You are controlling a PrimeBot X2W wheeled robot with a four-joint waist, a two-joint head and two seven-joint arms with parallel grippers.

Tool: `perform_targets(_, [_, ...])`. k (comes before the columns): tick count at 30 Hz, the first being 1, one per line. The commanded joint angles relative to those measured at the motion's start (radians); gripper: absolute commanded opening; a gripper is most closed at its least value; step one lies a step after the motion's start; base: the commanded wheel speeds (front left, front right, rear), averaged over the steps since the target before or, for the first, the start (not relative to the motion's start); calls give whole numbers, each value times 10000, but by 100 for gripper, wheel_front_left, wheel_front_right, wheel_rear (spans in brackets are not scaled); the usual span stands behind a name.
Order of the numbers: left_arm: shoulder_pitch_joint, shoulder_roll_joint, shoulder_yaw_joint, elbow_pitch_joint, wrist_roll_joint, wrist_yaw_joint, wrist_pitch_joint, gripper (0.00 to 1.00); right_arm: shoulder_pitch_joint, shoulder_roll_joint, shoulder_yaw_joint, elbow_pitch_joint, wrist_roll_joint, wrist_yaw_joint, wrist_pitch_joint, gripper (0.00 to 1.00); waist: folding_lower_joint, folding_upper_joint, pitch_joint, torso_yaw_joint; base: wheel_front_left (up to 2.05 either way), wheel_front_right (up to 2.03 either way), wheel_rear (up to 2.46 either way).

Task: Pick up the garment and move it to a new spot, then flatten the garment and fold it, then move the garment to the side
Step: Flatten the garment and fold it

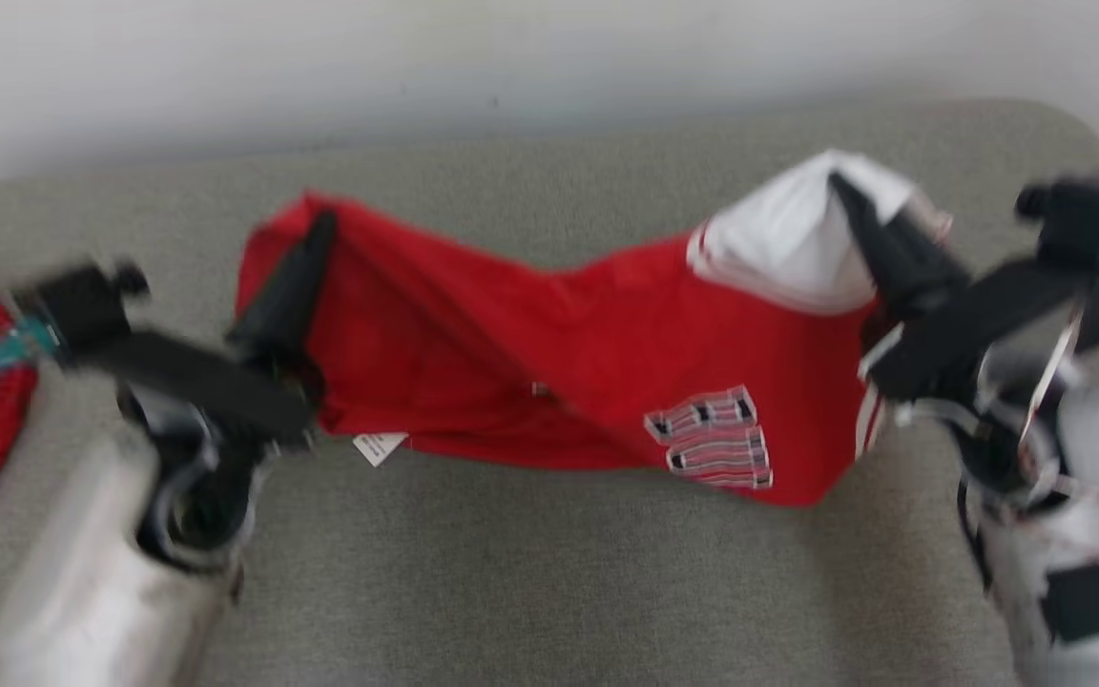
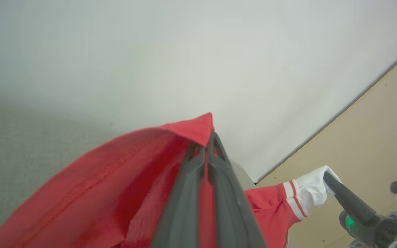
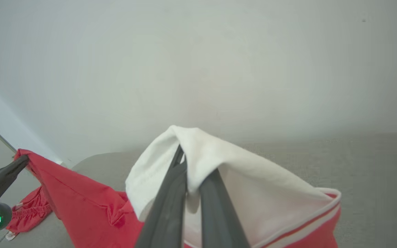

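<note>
While left tool [image 1: 324,223] and right tool [image 1: 837,182] each pinch the garment [image 1: 549,353], my head view adds its striped logo [image 1: 712,439], five o'clock.

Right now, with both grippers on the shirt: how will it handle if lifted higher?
Likely floppy: the shirt sags and twists between the left gripper and right gripper. Probably light, since pinches on a red corner and the white end carry it. The thin pinches could slip.
</note>
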Motion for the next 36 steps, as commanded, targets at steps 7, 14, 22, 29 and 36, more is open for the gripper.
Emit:
perform_targets(7, [-3759, 418, 557, 1006, -429, 25, 847, 0, -4118, 255, 101, 1675, 276, -22, 289, 0, -1, -1, 2741, -670, 0, 0, 0])
perform_targets(14, [-7676, 825, 979, 1333, 875, 11, -722, 0, -8457, 914, -670, 3502, 398, -22, -1519, 0, -1, -1, 4257, -1188, 0, 0, 0])
perform_targets(22, [-10557, 1025, 927, 1765, 2258, 12, -2288, 0, -11321, 770, -1356, 4488, -289, -22, -4372, 0, -1, -1, 4764, -1322, 0, 0, 0])
perform_targets(29, [-10562, 1115, 700, 1410, 2544, 16, -2519, 0, -11629, 469, -961, 4841, -716, -22, -5922, 0, -1, -1, 5091, -1271, 0, 0, 0])
perform_targets(36, [-9051, 1128, 266, 1061, 2509, 13, -2516, 0, -10646, 128, 451, 5534, -458, -22, -5932, 0, -1, -1, 5591, -1290, 0, 0, 0])
